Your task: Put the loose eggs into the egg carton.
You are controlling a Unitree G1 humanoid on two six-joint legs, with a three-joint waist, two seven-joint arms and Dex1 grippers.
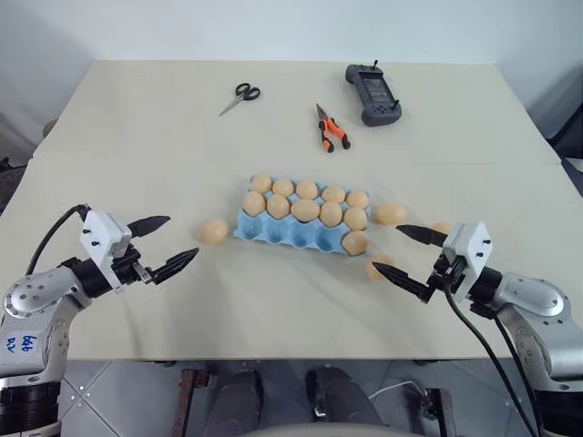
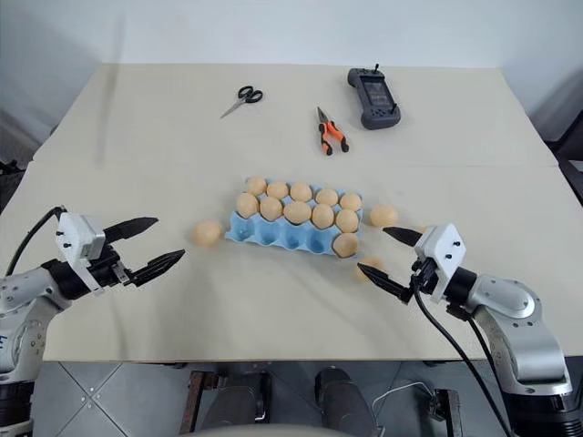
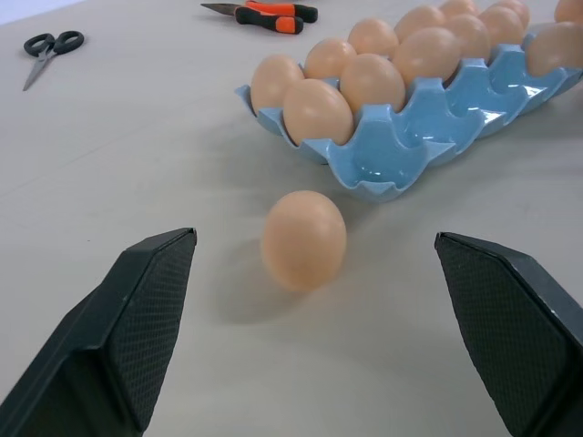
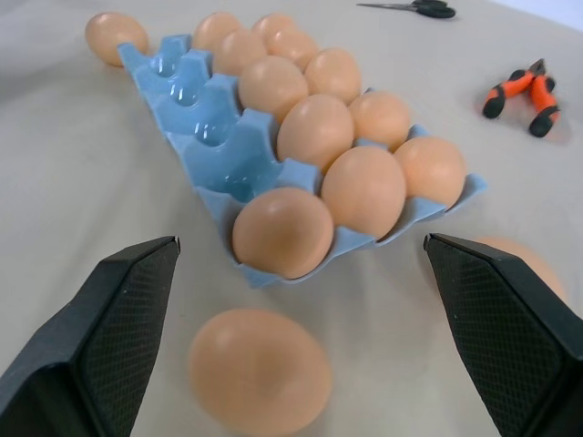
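The light blue moulded egg carton (image 1: 296,232) lies mid-table, its two far rows full of smooth tan-orange eggs and one more in the near row's right-end cup. Loose eggs lie around it — one (image 1: 215,231) just off its left end, one (image 1: 391,214) near its right end, another (image 1: 379,267) by the right gripper (image 1: 402,257). Both that gripper and the left gripper (image 1: 165,244) hover with black fingers spread wide, holding nothing. Black-handled scissors (image 1: 240,96), orange-handled pliers (image 1: 331,128) and a dark handheld controller (image 1: 373,94) lie beyond.

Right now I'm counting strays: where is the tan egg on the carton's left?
In the head views, the tan egg lies on the table beside the light blue moulded carton's left end.
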